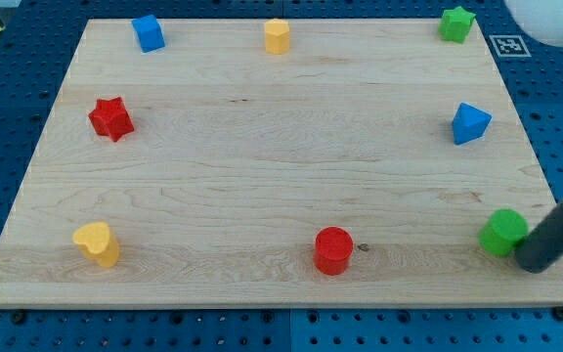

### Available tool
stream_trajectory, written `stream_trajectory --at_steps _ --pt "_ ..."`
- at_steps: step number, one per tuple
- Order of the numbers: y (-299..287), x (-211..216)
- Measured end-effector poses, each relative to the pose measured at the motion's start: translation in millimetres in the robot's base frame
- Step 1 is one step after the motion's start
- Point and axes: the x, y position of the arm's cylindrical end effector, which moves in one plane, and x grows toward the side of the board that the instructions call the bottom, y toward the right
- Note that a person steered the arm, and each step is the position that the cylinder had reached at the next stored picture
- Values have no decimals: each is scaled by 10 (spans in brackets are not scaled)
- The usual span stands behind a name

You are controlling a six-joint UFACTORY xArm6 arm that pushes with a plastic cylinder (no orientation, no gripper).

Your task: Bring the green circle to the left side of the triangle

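The green circle [503,232] sits near the board's bottom right corner. The blue triangle [470,122] lies above it, at the right edge. My tip [533,263] is the lower end of a dark rod that comes in from the view's right. It rests just right of and slightly below the green circle, touching or nearly touching it.
On the wooden board [262,176]: a blue cube [149,32] top left, a yellow hexagon [278,35] top middle, a green star [455,22] top right, a red star [111,118] left, a yellow heart [98,243] bottom left, a red circle [333,250] bottom middle.
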Motion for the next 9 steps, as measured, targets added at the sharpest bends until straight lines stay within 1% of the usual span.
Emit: stream_trajectory --at_steps 2,4,5,7,9 --pt "-27 -15" --pt "-90 -247" --pt "-92 -277" --pt "-293 -329" --pt "-406 -529"
